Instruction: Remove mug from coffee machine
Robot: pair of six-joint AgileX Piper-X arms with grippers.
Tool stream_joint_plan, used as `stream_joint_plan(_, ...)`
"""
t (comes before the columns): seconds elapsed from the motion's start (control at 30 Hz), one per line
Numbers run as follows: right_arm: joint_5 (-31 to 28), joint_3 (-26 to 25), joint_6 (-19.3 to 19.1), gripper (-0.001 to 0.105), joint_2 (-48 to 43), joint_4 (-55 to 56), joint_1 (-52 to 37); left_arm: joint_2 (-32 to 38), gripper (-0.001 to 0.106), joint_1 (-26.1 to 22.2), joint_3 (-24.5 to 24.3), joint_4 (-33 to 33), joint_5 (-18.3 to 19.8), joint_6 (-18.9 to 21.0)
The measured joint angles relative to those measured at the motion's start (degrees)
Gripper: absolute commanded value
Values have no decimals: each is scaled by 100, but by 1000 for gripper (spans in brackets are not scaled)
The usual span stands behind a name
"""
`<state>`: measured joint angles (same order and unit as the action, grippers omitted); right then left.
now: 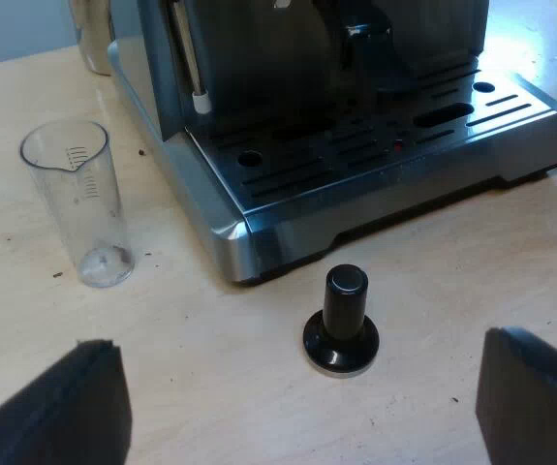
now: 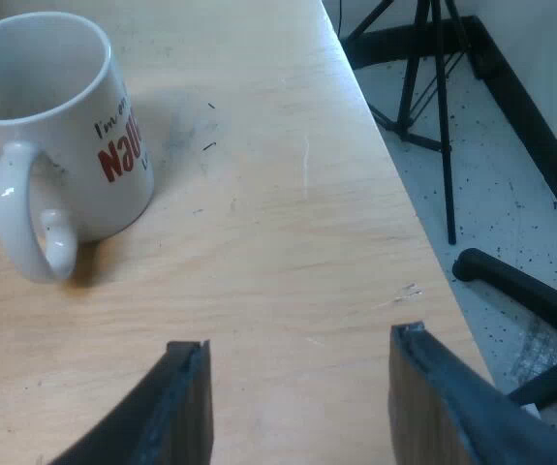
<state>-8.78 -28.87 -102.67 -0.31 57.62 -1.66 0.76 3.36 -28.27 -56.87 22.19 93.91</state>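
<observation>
A white mug (image 2: pixel 55 126) with red lettering stands upright on the wooden table, its handle toward my right gripper (image 2: pixel 297 387). That gripper is open, holds nothing and hovers over bare table a short way from the mug. The espresso machine (image 1: pixel 355 126) shows its metal drip tray (image 1: pixel 375 155), with no mug on it. A tamper with a black knob (image 1: pixel 342 320) stands on the table just before the tray. My left gripper (image 1: pixel 302 407) is open above the table near the tamper, holding nothing.
A clear measuring glass (image 1: pixel 79 203) stands upright on the table beside the machine. The table's edge (image 2: pixel 394 194) runs close past my right gripper; beyond it lie a speckled floor, a tripod leg (image 2: pixel 443 116) and a chair base (image 2: pixel 530 300).
</observation>
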Motion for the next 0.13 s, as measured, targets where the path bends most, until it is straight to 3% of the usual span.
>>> stream_joint_plan(0.13,0,0,0,44,0,0,0,0,87,0,0,0,0,0)
